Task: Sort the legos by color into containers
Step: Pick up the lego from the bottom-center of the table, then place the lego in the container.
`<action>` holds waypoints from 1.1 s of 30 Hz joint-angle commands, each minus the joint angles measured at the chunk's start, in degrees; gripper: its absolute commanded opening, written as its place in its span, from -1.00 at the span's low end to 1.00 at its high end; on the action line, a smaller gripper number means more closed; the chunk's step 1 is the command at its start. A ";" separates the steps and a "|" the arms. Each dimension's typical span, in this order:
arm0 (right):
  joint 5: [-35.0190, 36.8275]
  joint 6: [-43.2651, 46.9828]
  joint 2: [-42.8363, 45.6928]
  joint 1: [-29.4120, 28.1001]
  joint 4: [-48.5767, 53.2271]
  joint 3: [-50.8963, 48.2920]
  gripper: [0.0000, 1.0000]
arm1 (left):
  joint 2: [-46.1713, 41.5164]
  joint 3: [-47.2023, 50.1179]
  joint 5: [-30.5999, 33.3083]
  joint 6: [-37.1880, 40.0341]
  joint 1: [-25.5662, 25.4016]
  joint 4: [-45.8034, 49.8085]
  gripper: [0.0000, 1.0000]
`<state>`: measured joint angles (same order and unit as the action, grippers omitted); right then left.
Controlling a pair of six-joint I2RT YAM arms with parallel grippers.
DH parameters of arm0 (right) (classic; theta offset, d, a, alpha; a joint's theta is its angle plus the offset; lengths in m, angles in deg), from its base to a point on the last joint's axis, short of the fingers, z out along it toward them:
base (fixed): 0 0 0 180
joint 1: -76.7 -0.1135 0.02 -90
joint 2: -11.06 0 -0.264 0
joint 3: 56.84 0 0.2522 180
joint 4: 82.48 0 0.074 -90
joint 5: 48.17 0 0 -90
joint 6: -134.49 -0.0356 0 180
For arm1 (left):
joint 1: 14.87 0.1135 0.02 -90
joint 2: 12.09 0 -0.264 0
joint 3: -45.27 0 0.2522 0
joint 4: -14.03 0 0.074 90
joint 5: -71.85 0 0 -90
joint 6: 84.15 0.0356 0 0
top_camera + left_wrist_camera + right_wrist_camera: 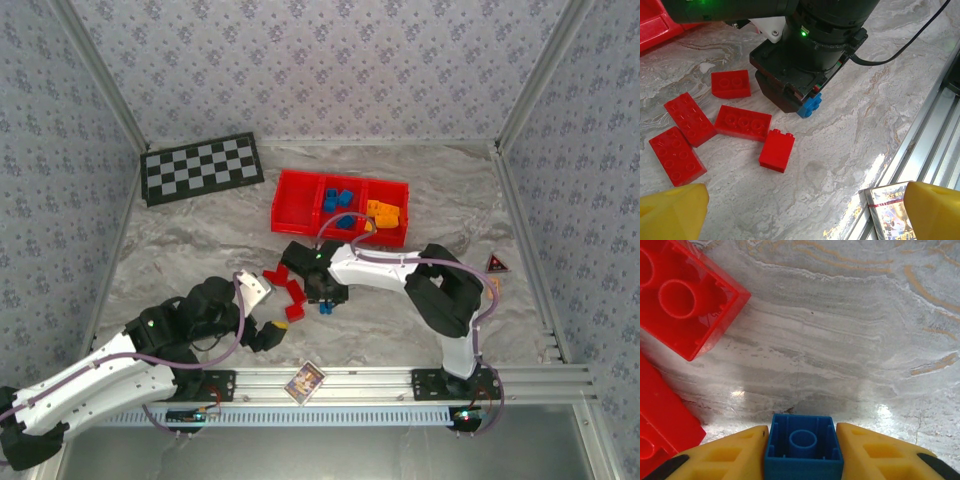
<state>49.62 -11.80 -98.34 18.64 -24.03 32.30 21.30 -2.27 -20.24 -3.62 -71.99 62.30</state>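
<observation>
The long red tray (298, 207) stands at the back of the table. Its middle compartment holds blue legos (338, 203) and its right one orange legos (383, 212). My right gripper (326, 298) is closing on a small blue lego (804, 445), between the yellow fingers (870, 450) just above the table. The same blue lego (810, 105) sticks out under the black gripper body. Several red legos (742, 122) lie loose to its left, also seen from above (285, 285). My left gripper (805, 200) stands open and holds nothing, well above the table just short of the red legos.
A black-and-grey checkerboard mat (203, 168) lies at the back left. A printed card (304, 381) rests on the front aluminium rail, near my left gripper's right finger (935, 210). A small red triangular object (497, 264) sits by the right wall. The tray's corner (655, 27) shows at the upper left.
</observation>
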 commanded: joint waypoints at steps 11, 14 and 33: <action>4.60 7.07 1.01 -0.38 5.71 6.36 -0.50 | -0.43 -0.67 -0.92 0.33 -0.45 -0.02 1.00; 6.57 10.82 3.06 0.42 7.60 9.53 -0.50 | -0.52 -0.67 -0.83 0.32 -0.44 -0.05 1.00; 3.12 33.05 -8.28 21.50 7.16 35.45 -0.49 | -1.22 -0.62 0.15 0.31 -0.45 0.27 1.00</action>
<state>55.02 17.47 -102.45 38.27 -17.93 64.80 20.58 -2.27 -20.20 -3.62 -71.99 62.30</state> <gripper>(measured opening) 0.307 0.996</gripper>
